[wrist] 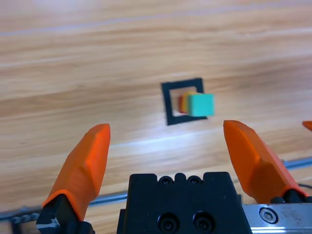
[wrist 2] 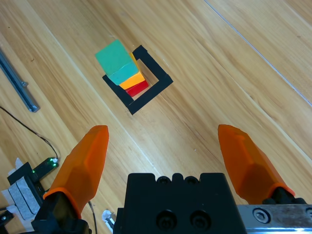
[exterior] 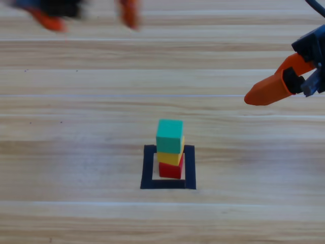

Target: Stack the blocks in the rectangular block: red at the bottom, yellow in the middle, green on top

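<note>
The wooden counter (exterior: 76, 152) bears a black tape frame (exterior: 148, 168); the red cube (exterior: 171, 171) appears to rest directly inside it.

Green (wrist 2: 116, 57) on yellow (wrist 2: 132, 79) on red (wrist 2: 137, 88) inside the rectangular block (wrist 2: 146, 97) — right hand (wrist 2: 163, 146) spread wide, well apart.

blocks (exterior: 170, 149) stacked inside rectangular block (exterior: 148, 168)
</note>
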Motion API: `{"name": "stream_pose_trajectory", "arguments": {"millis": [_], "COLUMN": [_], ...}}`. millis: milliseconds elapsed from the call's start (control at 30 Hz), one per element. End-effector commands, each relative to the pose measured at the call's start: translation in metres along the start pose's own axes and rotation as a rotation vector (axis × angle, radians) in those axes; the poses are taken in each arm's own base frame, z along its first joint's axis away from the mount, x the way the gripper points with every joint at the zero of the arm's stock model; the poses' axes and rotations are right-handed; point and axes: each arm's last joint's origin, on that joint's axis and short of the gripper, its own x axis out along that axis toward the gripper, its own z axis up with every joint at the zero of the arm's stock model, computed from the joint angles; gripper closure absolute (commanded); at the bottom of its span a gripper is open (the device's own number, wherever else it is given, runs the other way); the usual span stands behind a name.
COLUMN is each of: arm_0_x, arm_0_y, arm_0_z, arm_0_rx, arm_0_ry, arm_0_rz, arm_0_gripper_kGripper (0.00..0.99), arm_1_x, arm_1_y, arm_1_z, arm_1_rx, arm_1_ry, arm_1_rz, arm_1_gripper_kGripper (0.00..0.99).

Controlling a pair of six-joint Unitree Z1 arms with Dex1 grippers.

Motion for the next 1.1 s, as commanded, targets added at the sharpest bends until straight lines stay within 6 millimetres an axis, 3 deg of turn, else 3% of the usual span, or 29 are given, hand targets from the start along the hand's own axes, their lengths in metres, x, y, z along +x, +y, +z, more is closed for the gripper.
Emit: {"name": "stream_pose_trajectory", "arguments": {"millis": [33, 100, 267, 367, 467, 1100], "arm_0_x": [0.019, 0.043, 0.075, 0.093, 0.09, 0.084], "arm_0_y": [0.052, 0.059, 0.079, 0.055, 0.038, 0.048], "arm_0_z": [0.003, -0.007, -0.056, -0.066, -0.073, -0.081], "arm_0_rx": [0.011, 0.048, 0.142, 0.205, 0.248, 0.238], "arm_0_ry": [-0.071, -0.054, -0.024, 0.02, 0.018, 0.008], "arm_0_rz": [0.159, 0.166, -0.048, -0.07, -0.108, -0.092], "arm_0_gripper_kGripper": [0.0, 0.0, 0.0, 0.0, 0.0, 0.0], "arm_1_x": [0.011, 0.012, 0.014, 0.012, 0.007, -0.001], "arm_1_y": [-0.008, -0.009, -0.01, -0.009, -0.007, -0.003], "arm_1_z": [-0.006, -0.007, -0.006, -0.007, -0.007, -0.006], "arm_1_rx": [0.03, 0.032, 0.03, 0.029, 0.024, 0.008], "arm_1_ry": [0.028, 0.03, 0.034, 0.029, 0.018, -0.009], "arm_1_rz": [-0.005, -0.007, -0.009, -0.008, -0.008, 0.028], "arm_1_gripper_kGripper": [0.001, 0.001, 0.001, 0.001, 0.001, 0.001]}}
